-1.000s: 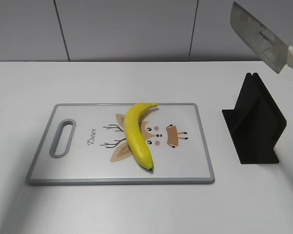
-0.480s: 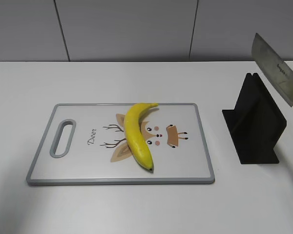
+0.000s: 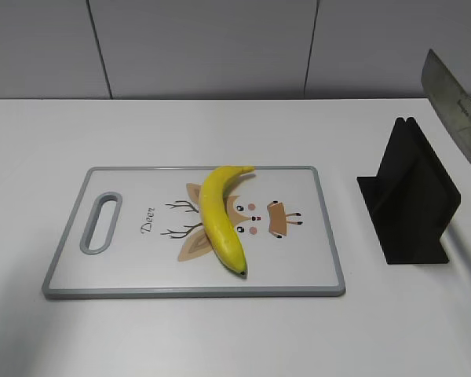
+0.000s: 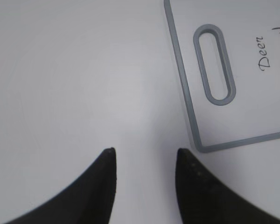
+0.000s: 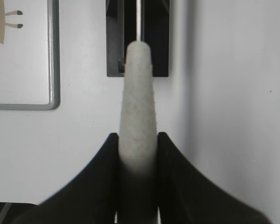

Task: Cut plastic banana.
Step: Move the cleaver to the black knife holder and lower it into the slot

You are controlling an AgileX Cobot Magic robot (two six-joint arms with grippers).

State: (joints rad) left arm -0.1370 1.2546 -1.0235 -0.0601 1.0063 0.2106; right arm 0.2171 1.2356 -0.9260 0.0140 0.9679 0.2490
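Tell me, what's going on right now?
Right gripper shut on knife, above black knife stand. Left gripper open, empty. Banana whole on cutting board. Nothing obstructing.

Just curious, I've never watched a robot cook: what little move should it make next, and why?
Probably lower the knife into the black knife stand. The right gripper already clamps its handle, the blade hangs above the black knife stand, though the banana lies uncut on the cutting board.

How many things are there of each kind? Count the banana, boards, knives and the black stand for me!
plastic banana: 1
cutting board: 1
knife: 1
black knife stand: 1
Total: 4
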